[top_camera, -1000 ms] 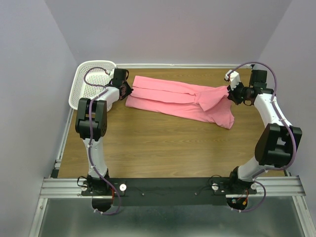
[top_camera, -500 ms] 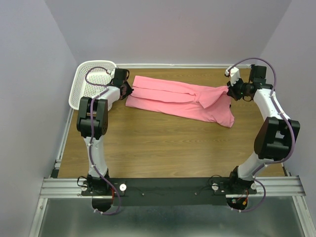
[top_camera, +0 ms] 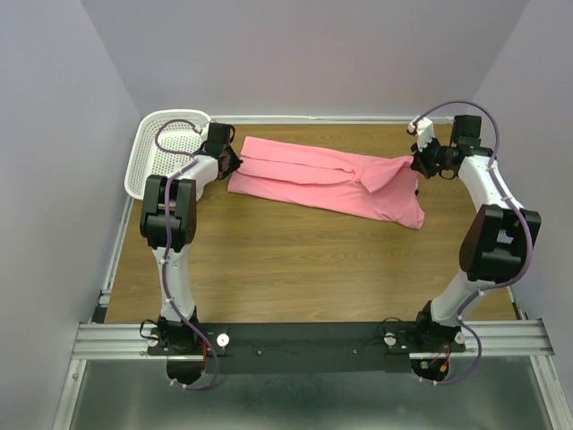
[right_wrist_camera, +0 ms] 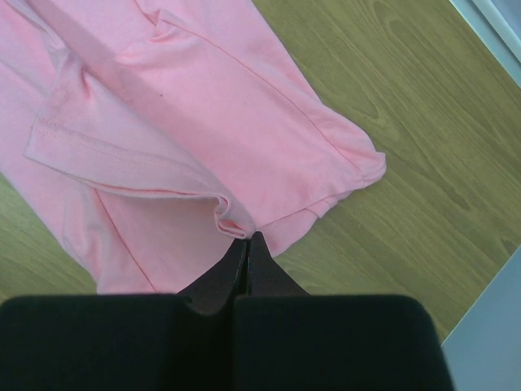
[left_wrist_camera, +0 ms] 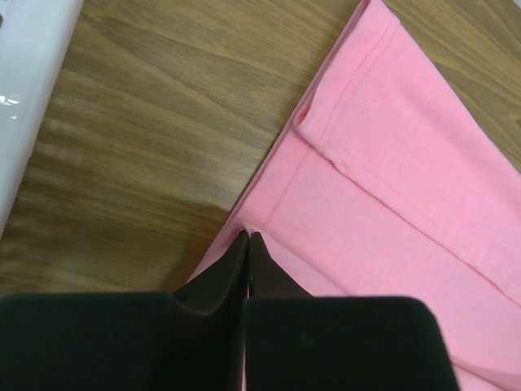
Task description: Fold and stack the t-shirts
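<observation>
Basket, white perforated plastic, sits at far-L corner of the brown wood-grain table. Its wall also shows at the L edge of the left wrist view, apart from the cloth.

Just R of it, left gripper is down at table level w/ jaws pressed together, no gap to see. It's on the L end of the plain salmon-pink short-sleeved t-shirt. In its wrist view the tips meet right at the stitched hem edge, and thin fabric seems to run in btwn them.

T-shirt lies across the far half of the table as a long band, slanting a bit nearer toward the R. It's folded lengthwise, one layer lapped over another, w/ fold lines along it. L and mid parts lie flat on the wood.

Toward the R, a flap lifts off the lower layer up to right gripper. That gripper is closed tight, pinching a small bunched fold of the cloth. Under that pinch the R end spreads on the table, its rounded corner toward near-R.
</observation>
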{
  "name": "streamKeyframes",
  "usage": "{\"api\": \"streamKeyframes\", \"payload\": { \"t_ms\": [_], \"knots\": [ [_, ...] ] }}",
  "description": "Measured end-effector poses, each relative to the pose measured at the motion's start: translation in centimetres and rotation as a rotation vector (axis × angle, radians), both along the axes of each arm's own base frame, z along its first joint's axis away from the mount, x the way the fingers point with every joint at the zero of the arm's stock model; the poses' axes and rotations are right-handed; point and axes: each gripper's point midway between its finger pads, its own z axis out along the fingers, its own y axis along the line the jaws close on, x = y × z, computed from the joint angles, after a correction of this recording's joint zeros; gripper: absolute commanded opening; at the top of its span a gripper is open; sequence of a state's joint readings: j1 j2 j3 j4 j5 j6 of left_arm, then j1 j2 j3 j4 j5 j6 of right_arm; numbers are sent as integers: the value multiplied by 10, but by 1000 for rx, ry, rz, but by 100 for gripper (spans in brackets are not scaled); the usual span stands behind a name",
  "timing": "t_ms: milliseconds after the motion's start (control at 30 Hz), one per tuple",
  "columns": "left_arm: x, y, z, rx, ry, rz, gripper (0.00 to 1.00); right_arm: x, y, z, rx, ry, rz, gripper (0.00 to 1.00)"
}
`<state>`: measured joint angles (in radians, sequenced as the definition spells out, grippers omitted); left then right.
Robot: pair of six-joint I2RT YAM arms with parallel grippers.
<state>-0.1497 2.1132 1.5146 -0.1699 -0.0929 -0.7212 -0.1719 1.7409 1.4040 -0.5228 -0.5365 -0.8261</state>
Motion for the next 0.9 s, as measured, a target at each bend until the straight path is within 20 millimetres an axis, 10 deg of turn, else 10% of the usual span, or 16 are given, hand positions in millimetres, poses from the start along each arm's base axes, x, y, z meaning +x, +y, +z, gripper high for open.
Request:
{"api": "streamKeyframes", "payload": {
  "t_ms": [900],
  "knots": [
    [-2,0,-6,15,15,-20,13,29,18,-4,8,9,13,1]
  ]
}}
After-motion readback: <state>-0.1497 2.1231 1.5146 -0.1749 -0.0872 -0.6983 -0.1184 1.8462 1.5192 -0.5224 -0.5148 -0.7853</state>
